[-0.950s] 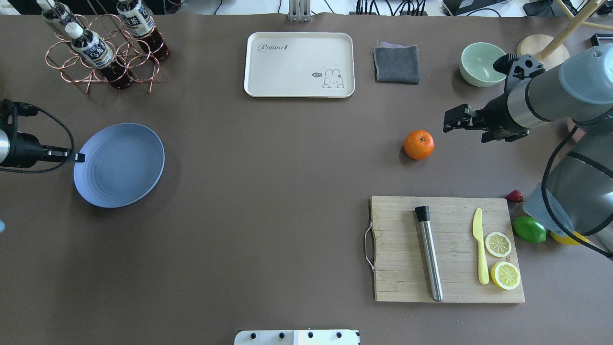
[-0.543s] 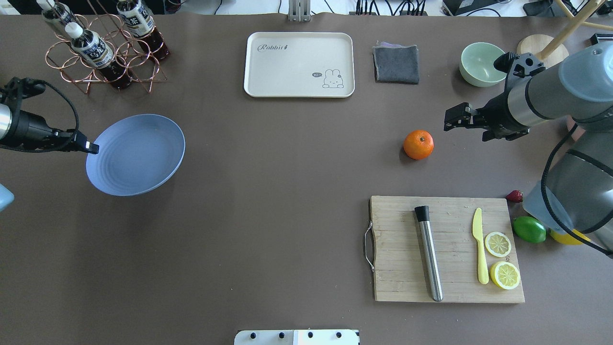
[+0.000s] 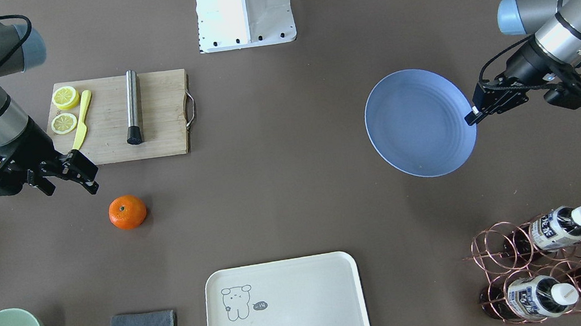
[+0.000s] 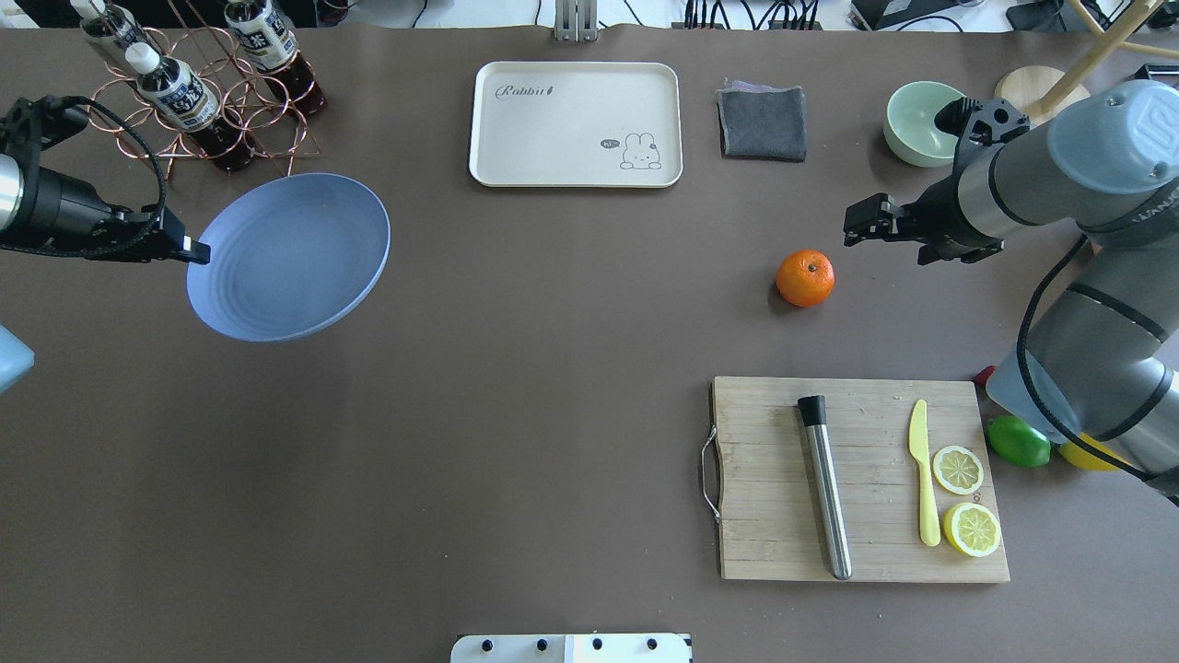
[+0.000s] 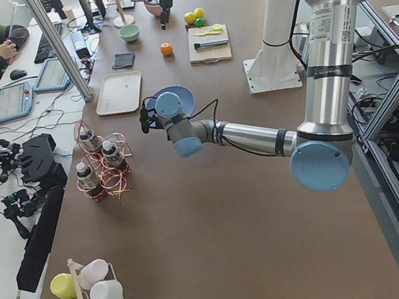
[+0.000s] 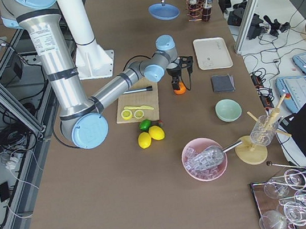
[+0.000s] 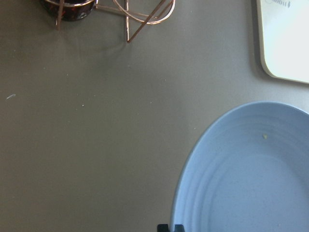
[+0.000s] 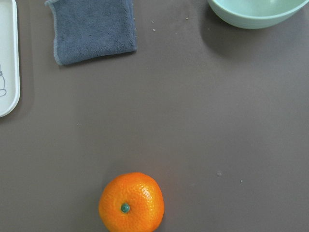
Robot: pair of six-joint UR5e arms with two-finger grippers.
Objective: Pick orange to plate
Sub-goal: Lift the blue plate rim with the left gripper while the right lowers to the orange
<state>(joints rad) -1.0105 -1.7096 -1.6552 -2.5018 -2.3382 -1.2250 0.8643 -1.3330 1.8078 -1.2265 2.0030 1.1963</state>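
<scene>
The orange (image 4: pixel 805 278) sits alone on the brown table, right of centre; it also shows as the orange (image 3: pixel 127 212) and low in the right wrist view as the orange (image 8: pixel 131 203). My right gripper (image 4: pixel 858 224) hovers open just beyond and to the right of it, apart from it, seen too as the right gripper (image 3: pixel 85 176). My left gripper (image 4: pixel 189 247) is shut on the near-left rim of the periwinkle plate (image 4: pixel 290 258), which hangs tilted above the table. The plate (image 3: pixel 418 122) and plate (image 7: pixel 251 179) hold nothing.
A copper bottle rack (image 4: pixel 198 92) stands just beyond the plate. A cream tray (image 4: pixel 576 124), grey cloth (image 4: pixel 762 122) and pale-green bowl (image 4: pixel 921 124) line the far side. A cutting board (image 4: pixel 861 479) with muddler, knife and lemon slices lies near the orange; a lime (image 4: pixel 1018 442) beside it.
The left gripper has carried the plate up off the table, farther from the robot and toward the centre. The right gripper has shifted slightly away from the robot, staying open above the orange's side.
</scene>
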